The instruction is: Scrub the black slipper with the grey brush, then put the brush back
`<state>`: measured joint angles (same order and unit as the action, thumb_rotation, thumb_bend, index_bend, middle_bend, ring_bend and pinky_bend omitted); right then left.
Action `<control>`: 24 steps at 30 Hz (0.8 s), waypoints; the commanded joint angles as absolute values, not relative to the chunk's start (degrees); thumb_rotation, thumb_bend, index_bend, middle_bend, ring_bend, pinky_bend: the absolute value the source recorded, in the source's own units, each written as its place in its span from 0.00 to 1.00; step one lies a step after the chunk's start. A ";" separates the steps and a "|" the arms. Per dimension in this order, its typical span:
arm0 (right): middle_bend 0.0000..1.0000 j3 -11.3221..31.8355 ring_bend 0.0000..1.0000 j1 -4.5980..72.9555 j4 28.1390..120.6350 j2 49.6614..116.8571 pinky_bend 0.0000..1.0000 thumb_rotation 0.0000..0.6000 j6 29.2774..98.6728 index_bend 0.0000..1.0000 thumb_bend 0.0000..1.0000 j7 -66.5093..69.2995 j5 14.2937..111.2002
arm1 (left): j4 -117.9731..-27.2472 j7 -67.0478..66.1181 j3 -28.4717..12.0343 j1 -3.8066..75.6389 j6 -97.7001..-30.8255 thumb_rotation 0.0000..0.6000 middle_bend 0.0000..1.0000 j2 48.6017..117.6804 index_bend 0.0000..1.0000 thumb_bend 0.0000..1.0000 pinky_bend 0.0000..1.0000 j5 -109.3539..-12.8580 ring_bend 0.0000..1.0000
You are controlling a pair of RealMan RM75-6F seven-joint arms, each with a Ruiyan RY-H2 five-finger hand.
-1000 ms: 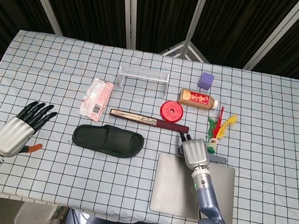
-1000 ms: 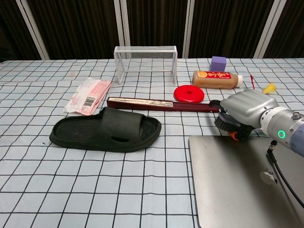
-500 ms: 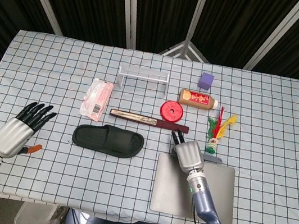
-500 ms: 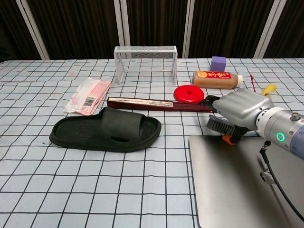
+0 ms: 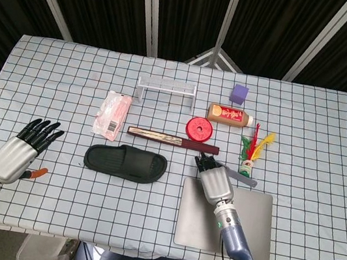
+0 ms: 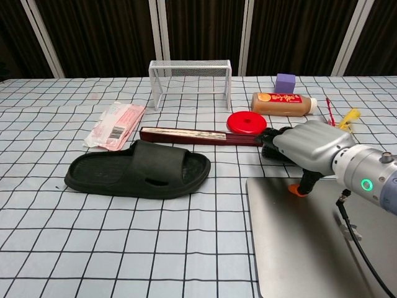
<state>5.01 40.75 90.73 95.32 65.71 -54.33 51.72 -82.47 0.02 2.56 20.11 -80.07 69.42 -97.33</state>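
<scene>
The black slipper [image 5: 125, 162] [image 6: 139, 171] lies flat on the checked cloth, left of centre, toe pointing right. My right hand [image 5: 214, 179] [image 6: 308, 149] grips the grey brush [image 5: 244, 178]; its handle sticks out to the right in the head view. In the chest view the dark bristles [image 6: 273, 154] show under the fingers, and an orange tip [image 6: 296, 190] pokes out below the palm. The hand hovers a short way right of the slipper's toe, not touching it. My left hand [image 5: 23, 151] rests open at the table's left edge, fingers spread, seen only in the head view.
A grey laptop lies under my right hand. A dark red long case [image 6: 198, 135], a red disc [image 6: 246, 122], a brown bottle [image 6: 282, 103], a white wire goal [image 6: 189, 77] and a pink packet [image 6: 115, 125] sit beyond the slipper.
My right hand has carried the brush leftward, away from the feathered toy and closer to the slipper's toe. The left hand has stayed put.
</scene>
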 commanded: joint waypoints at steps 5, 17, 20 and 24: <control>0.00 0.94 0.02 35.94 100.45 88.96 0.15 1.00 74.84 0.00 0.34 -50.08 63.26 | -82.79 1.57 2.79 18.41 -82.48 1.00 0.00 68.36 0.00 0.16 0.02 -97.20 0.00; 0.00 -12.91 0.00 15.64 103.41 72.28 0.00 1.00 99.79 0.00 0.33 -23.42 87.05 | -92.50 -2.16 3.15 7.63 -90.13 1.00 0.00 62.37 0.00 0.09 0.02 -87.02 0.00; 0.00 -13.07 0.00 11.30 99.86 70.76 0.00 1.00 104.36 0.00 0.33 -17.94 87.13 | -94.38 -4.97 2.43 5.14 -92.86 1.00 0.00 62.76 0.00 0.09 0.02 -84.61 0.00; 0.00 -11.34 0.00 8.63 98.08 68.41 0.00 1.00 107.68 0.00 0.33 -13.76 87.62 | -95.81 -9.41 1.76 3.82 -94.21 1.00 0.00 63.72 0.00 0.09 0.02 -83.45 0.00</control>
<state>-11.70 10.56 99.59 69.86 105.78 -15.90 86.71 -94.80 -7.70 2.27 4.63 -93.34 63.27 -84.18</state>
